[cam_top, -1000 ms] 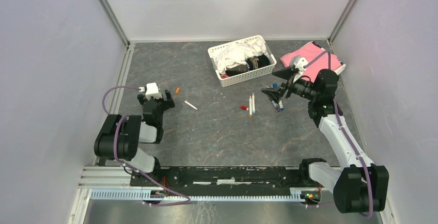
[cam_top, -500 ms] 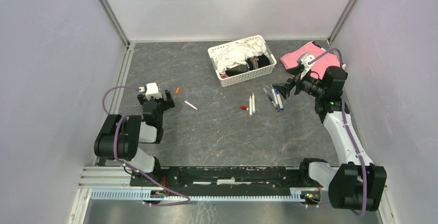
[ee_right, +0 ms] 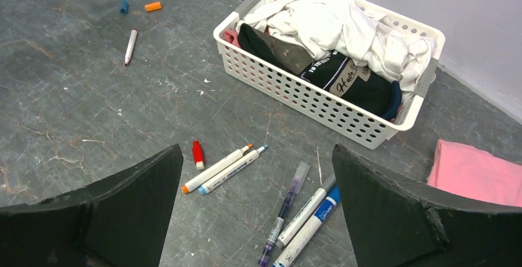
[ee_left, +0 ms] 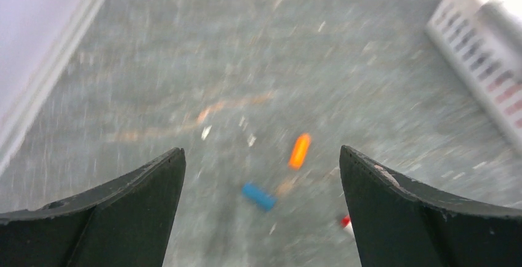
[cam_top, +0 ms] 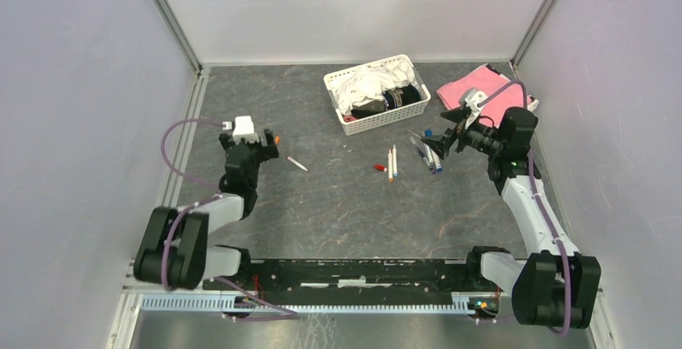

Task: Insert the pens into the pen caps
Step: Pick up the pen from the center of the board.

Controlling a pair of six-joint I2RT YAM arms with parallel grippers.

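Seen from above, the left gripper (cam_top: 269,150) is low over the table, with its two fingers spread wide and nothing in them. The orange cap (cam_top: 277,139) lies just beside it. The red-tipped pen (cam_top: 297,164) is near, a little more toward the middle. The right gripper (cam_top: 445,141) is spread wide too and holds nothing. Three pens (cam_top: 426,154) lie just in front of it. Two white pens (cam_top: 392,162) and the red cap (cam_top: 380,168) lie a bit farther out. The white basket (cam_top: 378,121) sits behind them all. The left wrist view is blurry. In it the orange cap is ahead in the gap between the fingers (ee_left: 123,211), a bit to the right, and its long side points almost straight away. The blue cap (ee_left: 258,196) is closer and lies slanted across. In the right wrist view the two white pens lie side by side, slanted from low left up to the right. The red cap sits just beside their lower ends. The three pens lie closer, slanted the same way. I think the left arm is nearer to the orange and blue caps, and the right arm is nearer to the pens. To grab a pen, the right fingers should close across it, not along it.
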